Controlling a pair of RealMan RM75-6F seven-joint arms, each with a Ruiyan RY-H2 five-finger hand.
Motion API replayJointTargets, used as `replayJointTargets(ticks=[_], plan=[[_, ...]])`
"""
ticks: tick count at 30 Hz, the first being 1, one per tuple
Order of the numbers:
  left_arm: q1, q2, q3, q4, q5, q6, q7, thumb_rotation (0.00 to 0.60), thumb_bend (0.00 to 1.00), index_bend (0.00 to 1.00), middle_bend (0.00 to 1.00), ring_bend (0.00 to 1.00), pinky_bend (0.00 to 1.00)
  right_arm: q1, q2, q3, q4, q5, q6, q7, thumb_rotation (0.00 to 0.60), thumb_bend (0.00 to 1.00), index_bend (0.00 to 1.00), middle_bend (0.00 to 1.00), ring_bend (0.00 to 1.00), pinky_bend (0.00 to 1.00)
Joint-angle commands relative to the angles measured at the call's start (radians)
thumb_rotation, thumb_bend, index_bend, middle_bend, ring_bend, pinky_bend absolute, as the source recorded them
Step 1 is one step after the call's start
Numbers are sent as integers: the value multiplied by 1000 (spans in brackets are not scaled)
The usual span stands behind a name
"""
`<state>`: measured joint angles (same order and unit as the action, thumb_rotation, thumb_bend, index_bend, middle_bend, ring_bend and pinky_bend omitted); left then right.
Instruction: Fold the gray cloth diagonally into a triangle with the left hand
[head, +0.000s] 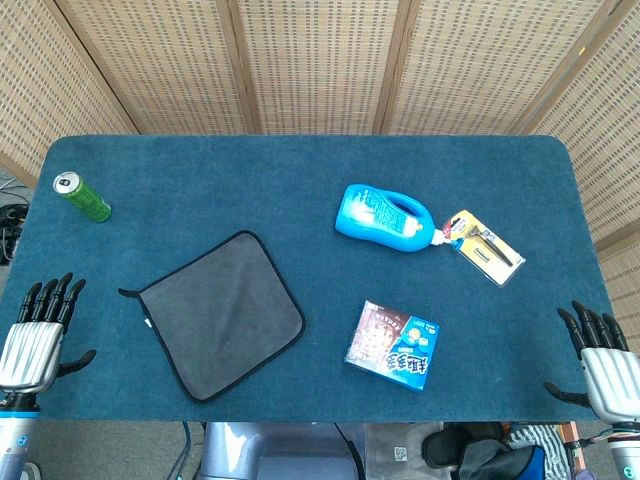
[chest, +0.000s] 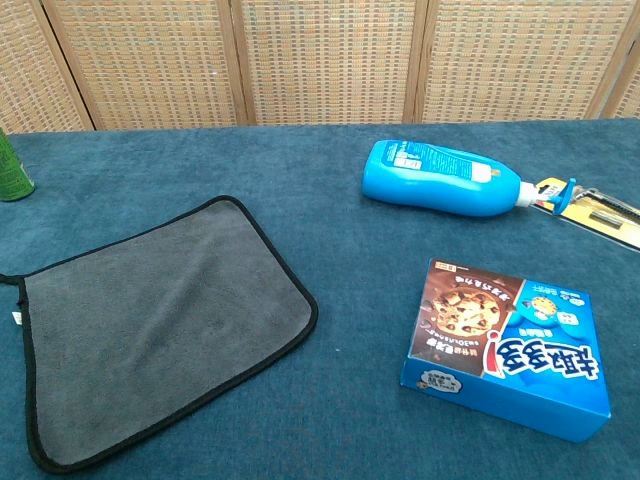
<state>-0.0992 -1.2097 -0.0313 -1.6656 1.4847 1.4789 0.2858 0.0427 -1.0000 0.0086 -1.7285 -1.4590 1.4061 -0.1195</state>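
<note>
The gray cloth (head: 222, 312) with black edging lies flat and unfolded on the blue table (head: 300, 180), left of centre; the chest view shows the gray cloth (chest: 160, 320) spread out at lower left. My left hand (head: 38, 335) hovers at the table's front-left corner, fingers spread and empty, a short way left of the cloth. My right hand (head: 600, 358) is at the front-right corner, fingers apart, holding nothing. Neither hand shows in the chest view.
A green can (head: 82, 196) stands at the left rear. A blue bottle (head: 385, 218) lies on its side right of centre, a yellow packaged tool (head: 483, 246) beside it. A blue cookie box (head: 393, 345) sits at the front right.
</note>
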Motion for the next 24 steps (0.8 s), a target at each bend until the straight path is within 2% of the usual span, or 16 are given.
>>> replayJointTargets(ticks=[1,24], plan=[[0,0,0,0,0,0,1,600,141,0,0,0,0,0,0,0,1,1,-1,1,600,0,0,0,0,0],[-3,2,6,0,3,-9,-9,600,141,0,0,0,0,-1,-1,2,0,0,4,0,600,0,0,0,0,0]])
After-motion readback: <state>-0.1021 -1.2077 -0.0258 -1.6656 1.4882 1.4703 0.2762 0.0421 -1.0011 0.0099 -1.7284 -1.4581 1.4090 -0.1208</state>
